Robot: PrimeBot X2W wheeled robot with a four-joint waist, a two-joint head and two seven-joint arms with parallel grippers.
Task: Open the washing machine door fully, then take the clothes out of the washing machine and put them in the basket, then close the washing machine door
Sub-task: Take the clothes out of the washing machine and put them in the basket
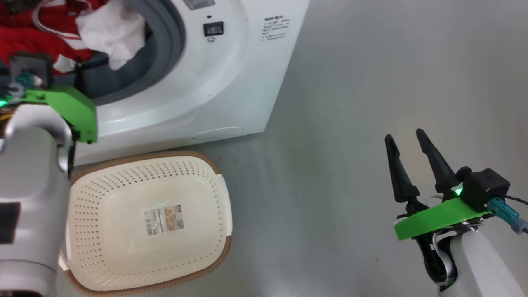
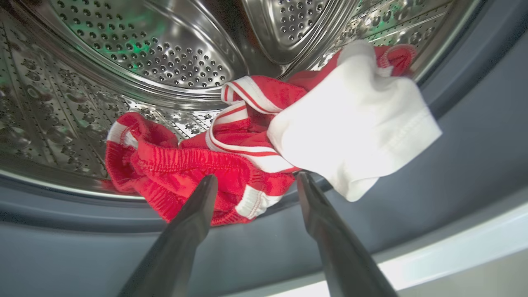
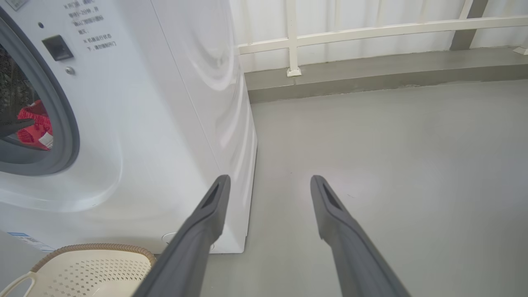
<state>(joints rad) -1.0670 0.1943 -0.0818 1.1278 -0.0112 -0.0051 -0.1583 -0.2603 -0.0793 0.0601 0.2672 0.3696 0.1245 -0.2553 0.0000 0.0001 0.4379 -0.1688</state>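
Red, white-striped clothes (image 2: 185, 165) lie crumpled at the lip of the steel drum (image 2: 165, 49). The heap runs from lower left to upper right of the left wrist view. A plain white cloth (image 2: 350, 128) drapes off its right end onto the grey gasket (image 2: 474, 144). The left gripper (image 2: 256, 176), spread wide and holding nothing, points at the heap's near edge; contact cannot be told. At the head view's lower right, the right gripper (image 1: 404, 135) stands wide and empty above the floor (image 1: 371, 82). The cream basket (image 1: 214, 173) sits at lower left before the washing machine (image 1: 231, 82).
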